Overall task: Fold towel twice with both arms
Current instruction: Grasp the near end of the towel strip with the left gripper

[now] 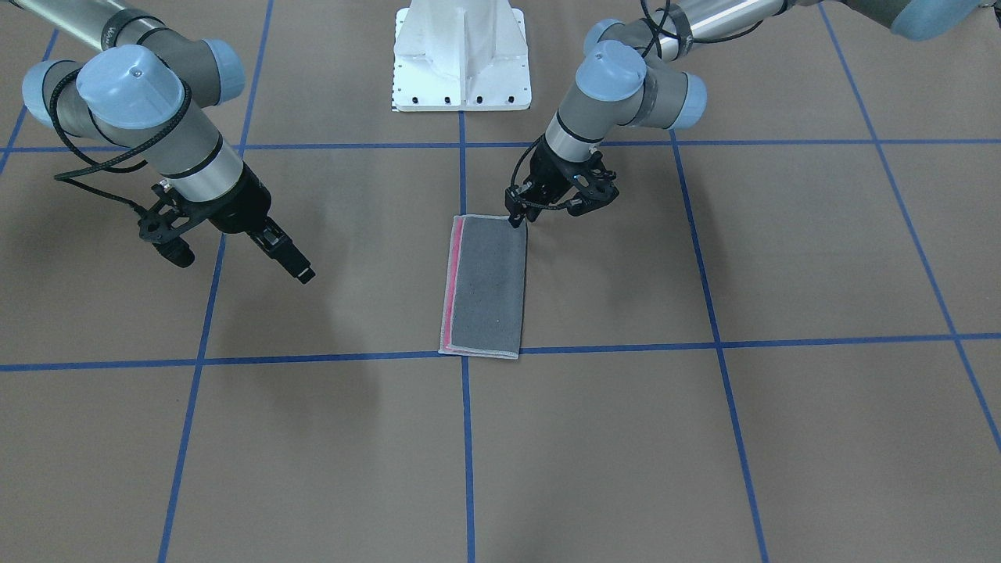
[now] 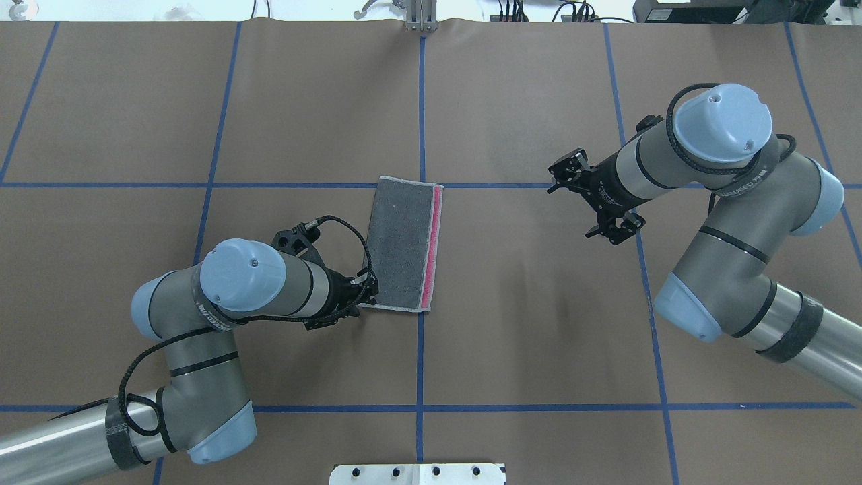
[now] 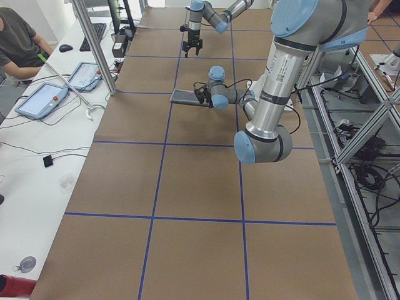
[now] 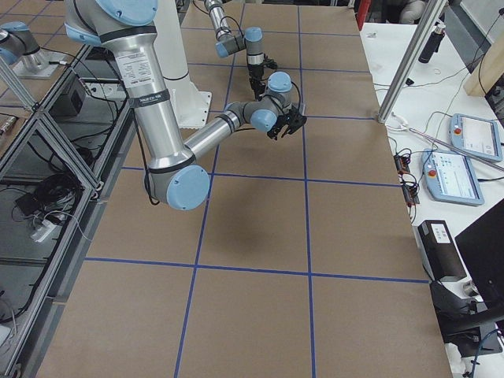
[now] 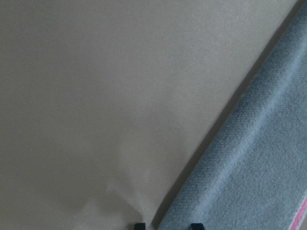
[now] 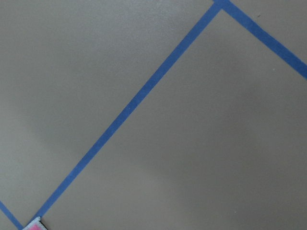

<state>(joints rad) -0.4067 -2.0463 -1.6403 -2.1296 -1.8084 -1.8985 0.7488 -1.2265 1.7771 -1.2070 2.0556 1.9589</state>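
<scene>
Matt paper, nubby cloth, sheeny metal.
The towel (image 1: pixel 489 289) is rough terry cloth. The tabletop (image 1: pixel 782 438) is matt brown paper with smooth blue tape lines (image 1: pixel 782 342). The left arm's tube (image 1: pixel 727 19) looks like brushed metal, its joint cap (image 1: pixel 614 70) glossy plastic.

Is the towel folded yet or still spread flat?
Folded once: the towel is a narrow grey rectangle, with a pink lower layer peeking along one long edge.

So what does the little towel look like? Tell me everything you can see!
The towel is a small fuzzy cloth folded over into a long rectangle. Its top is dark grey, a pink strip peeks out along one long side, and light stitching runs round the edge. It lies flat on the brown table, over a blue tape line. The left gripper is at one corner, fingertips either side of its edge.
</scene>
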